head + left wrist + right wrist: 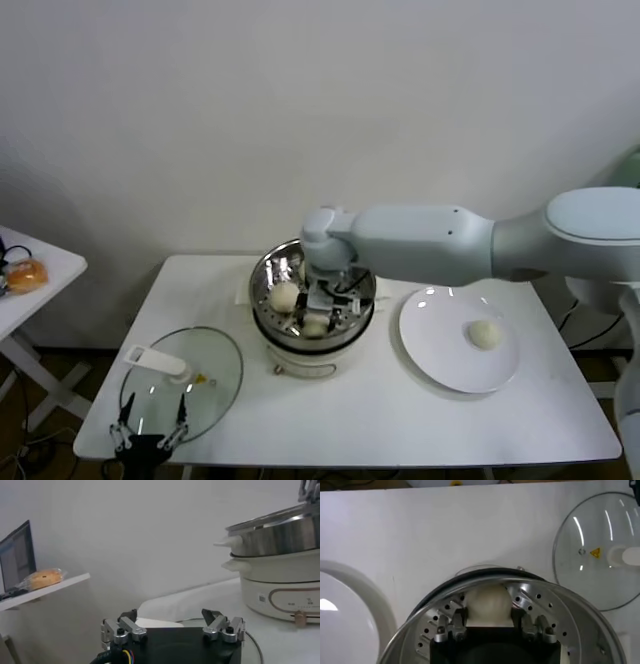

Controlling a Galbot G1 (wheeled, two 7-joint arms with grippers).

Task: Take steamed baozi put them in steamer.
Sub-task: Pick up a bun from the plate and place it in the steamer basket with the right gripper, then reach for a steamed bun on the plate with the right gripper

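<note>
1. Right gripper (487, 622) reaches into the round shiny stainless-steel steamer (265, 275), fingers pinching a smooth cream-white baozi (488, 603)
2. Left gripper (150, 432) idles at the counter's (380, 415) seven o'clock edge, fingers spread

glass lid (190, 382) lies left of the white plate (440, 340); orange bun (26, 274) on side table (45, 285).

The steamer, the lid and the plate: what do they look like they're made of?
Steamer: shiny metal, probably stainless steel; it mirrors the light and has a punched-hole floor. It sits on a matte white base, likely plastic.
Lid: clear glass by the look; the table shows through it. Its white handle seems plastic.
Plate: glossy white, ceramic or plastic; the look leaves it open.
</note>
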